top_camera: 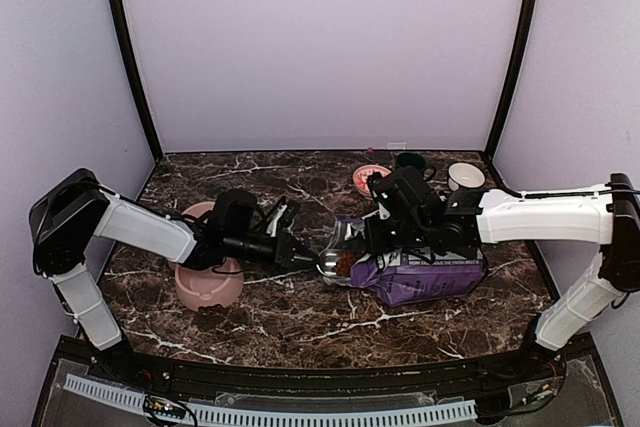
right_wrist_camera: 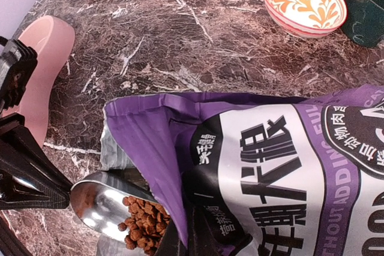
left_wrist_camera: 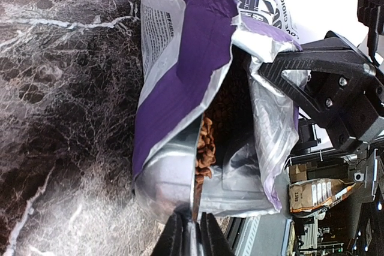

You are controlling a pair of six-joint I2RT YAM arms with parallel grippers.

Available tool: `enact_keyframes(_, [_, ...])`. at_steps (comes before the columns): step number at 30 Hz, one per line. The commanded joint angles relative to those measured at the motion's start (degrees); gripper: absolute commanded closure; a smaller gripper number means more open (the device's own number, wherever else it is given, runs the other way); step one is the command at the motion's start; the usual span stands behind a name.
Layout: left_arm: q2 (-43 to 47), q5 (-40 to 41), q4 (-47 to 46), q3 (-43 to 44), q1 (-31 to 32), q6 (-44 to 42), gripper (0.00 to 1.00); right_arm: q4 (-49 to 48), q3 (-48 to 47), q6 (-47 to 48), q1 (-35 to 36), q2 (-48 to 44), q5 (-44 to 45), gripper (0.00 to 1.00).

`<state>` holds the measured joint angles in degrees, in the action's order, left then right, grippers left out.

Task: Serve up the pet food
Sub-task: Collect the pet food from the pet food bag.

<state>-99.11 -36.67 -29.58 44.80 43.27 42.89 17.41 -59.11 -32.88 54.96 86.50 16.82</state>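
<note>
Light, loose kibble [right_wrist_camera: 141,223], apt to roll, lies in the mouth of the bag [right_wrist_camera: 270,166] on the worktop [top_camera: 300,172] and partly on the spoon [right_wrist_camera: 102,199] gripped by the left claw [left_wrist_camera: 192,233], best carried level, while the right claw [left_wrist_camera: 267,73] seems to pinch the bag's lip open.

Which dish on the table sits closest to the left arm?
The pink double bowl, right under the left arm; the patterned bowl, green cup and white bowl stand far back.
</note>
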Motion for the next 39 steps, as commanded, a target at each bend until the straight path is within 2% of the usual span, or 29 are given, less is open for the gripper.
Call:
enact_keyframes(1, [2.87,-1.46,2.21,-2.78,-0.87,0.52,1.0,3.13,0.58,-0.99,-2.18,-2.74,7.67,1.0])
enact_keyframes(17, [7.28,-1.25,1.11,-5.15,-1.43,6.46,1.0,3.26,0.06,-2.9,-2.16,-2.45,5.79,1.0])
enact_keyframes(25, [6.95,-4.82,-2.93,-5.08,-1.47,12.27,1.0,3.15,0.31,-3.24,-2.4,-3.49,5.23,1.0])
enact_keyframes(34, [8.58,-7.98,-3.67,-5.12,-2.5,13.58,1.0,3.01,1.68,-3.15,-2.92,-4.94,5.44,1.0])
enact_keyframes(39, [8.64,-9.82,-7.52,-5.92,-3.17,16.2,1.0,3.22,3.0,-3.36,-3.1,-6.09,6.08,1.0])
